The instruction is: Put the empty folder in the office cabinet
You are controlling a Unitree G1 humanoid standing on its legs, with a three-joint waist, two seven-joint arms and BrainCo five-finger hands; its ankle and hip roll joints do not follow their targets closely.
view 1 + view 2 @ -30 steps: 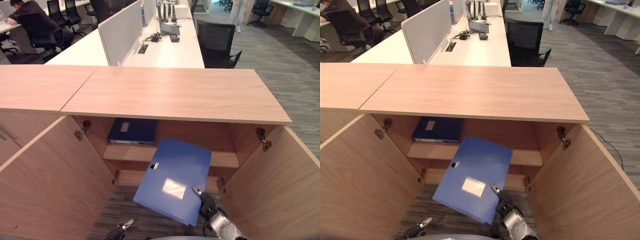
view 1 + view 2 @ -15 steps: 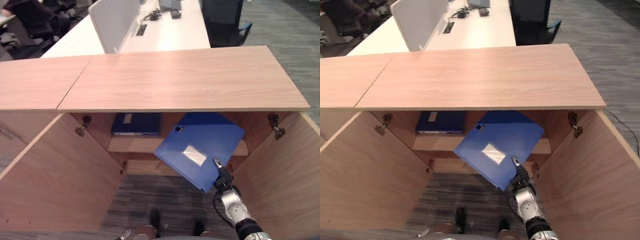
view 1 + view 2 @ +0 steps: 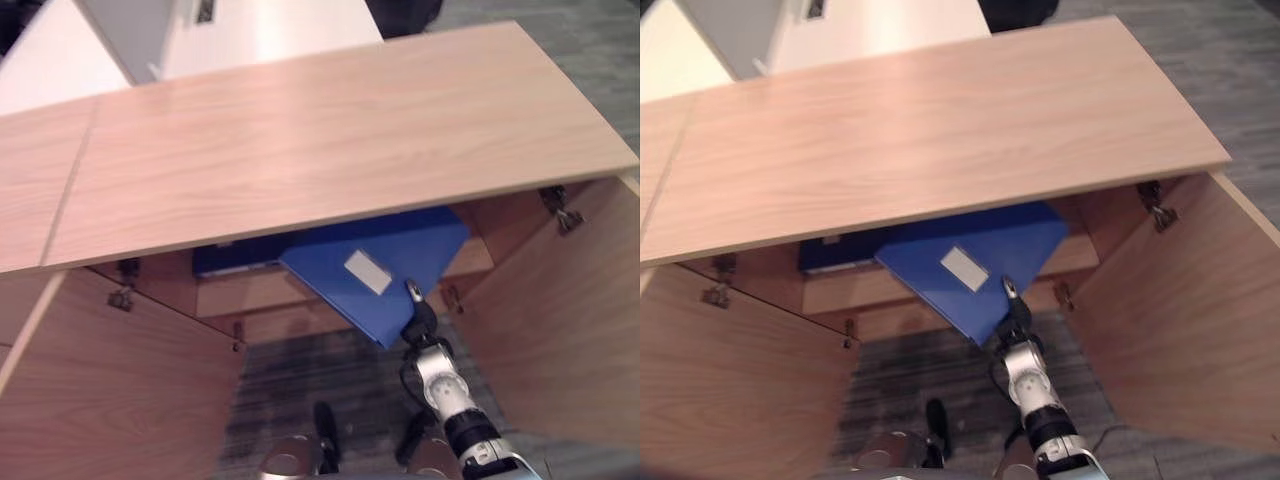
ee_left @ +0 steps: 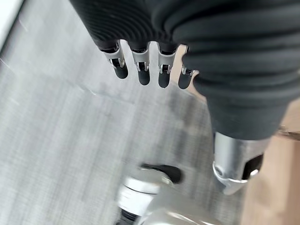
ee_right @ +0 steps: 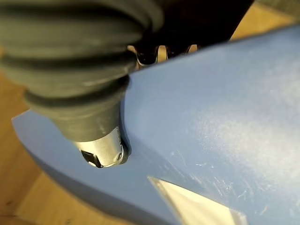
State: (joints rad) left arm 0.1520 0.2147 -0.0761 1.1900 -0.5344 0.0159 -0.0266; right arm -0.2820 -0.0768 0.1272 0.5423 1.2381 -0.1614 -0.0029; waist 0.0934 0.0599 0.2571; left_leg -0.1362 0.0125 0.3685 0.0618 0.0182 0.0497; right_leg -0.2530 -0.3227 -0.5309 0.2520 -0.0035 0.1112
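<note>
Gripping the blue folder by its near corner, the right hand pinches it, thumb on top; ahead, the cabinet. The left hand hangs with relaxed fingers.

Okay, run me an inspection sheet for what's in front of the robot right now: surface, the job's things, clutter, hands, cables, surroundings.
Surface: wooden cabinet top, bare.
Job's things: blue folder tilted, its far part under the cabinet top over the inner shelf, its near corner sticking out of the opening; office cabinet with both doors open.
Clutter: a darker blue folder lying on the shelf, to the left of the held one.
Hands: right robot hand pinching the blue folder at its near corner, thumb on top; left robot hand idle over the carpet, fingers relaxed, holding nothing.
Cables: a black one looping along the right arm near the wrist.
Surroundings: grey carpet floor; white desks beyond the cabinet.
</note>
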